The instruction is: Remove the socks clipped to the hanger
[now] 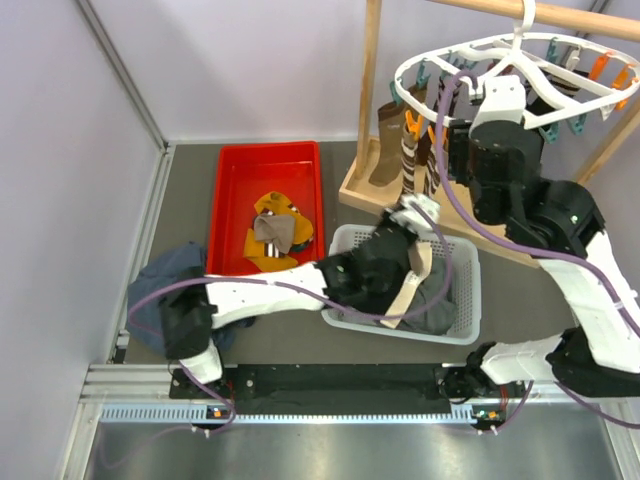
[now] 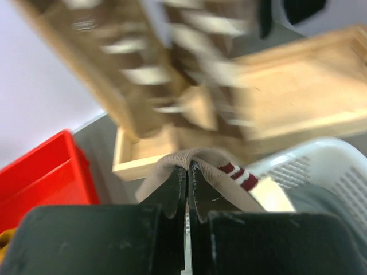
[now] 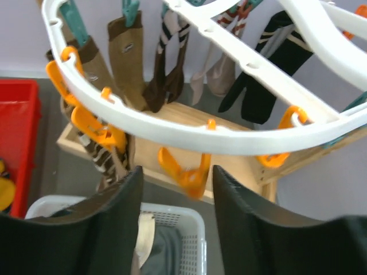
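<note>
Two arms at work: the left is carrying and the right is reaching.
Left gripper (image 2: 187,172): its jaws are pressing together on a beige sock (image 2: 213,162) with red and white stripes, at lower centre of the left wrist view.
Right gripper (image 3: 178,177): its fingers are standing apart and gripping nothing, with an orange clip (image 3: 192,172), seemingly empty, hanging between them.
Hanger (image 1: 500,50): it is hanging at upper right of the top view.
Socks remaining: the brown sock (image 3: 129,63) and black sock (image 3: 261,91) are dangling from the rim clips.
Red tray (image 1: 225,200): it is holding mustard socks (image 1: 272,215) at centre left.
Step in hand: the left arm is probably taking a freed sock away.
Next move: the left jaws should be opening over the tray, while the right gripper needs to be shifting to a loaded clip and pulling downward.
</note>
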Available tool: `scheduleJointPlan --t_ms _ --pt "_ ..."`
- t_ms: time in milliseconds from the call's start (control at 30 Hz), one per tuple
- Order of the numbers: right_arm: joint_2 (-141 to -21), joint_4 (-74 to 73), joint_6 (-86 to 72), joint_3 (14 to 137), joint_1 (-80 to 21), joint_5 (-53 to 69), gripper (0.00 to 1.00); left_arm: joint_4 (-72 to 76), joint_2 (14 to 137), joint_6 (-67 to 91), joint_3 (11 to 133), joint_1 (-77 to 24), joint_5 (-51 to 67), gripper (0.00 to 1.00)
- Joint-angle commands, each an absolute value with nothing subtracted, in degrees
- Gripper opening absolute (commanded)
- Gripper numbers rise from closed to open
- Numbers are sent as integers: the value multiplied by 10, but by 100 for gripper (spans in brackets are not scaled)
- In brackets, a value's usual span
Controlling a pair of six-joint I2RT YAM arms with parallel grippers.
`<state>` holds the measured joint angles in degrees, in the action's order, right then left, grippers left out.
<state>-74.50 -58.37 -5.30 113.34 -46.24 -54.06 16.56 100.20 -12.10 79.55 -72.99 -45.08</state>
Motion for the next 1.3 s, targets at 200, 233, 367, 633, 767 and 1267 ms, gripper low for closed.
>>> scheduleJointPlan --t_ms 200,233,367,633,767,1267 --pt "-613 -564 -88 1013 -456 -342 99 43 804 66 749 -542 -413 0" --pt "-588 -554 -88 985 -456 -319 99 -16 801 82 755 -518 -401 0" --pt "-543 -548 -91 933 -455 -276 99 -79 802 113 768 -406 -354 0" --pt "-481 -538 -105 858 -456 -179 99 -109 908 179 763 -272 -237 0" --pt "-464 -548 -131 835 -455 -174 99 -114 975 216 738 -243 -213 4" --pt "-429 -571 -181 815 -456 -157 99 -246 847 202 812 -238 -183 94"
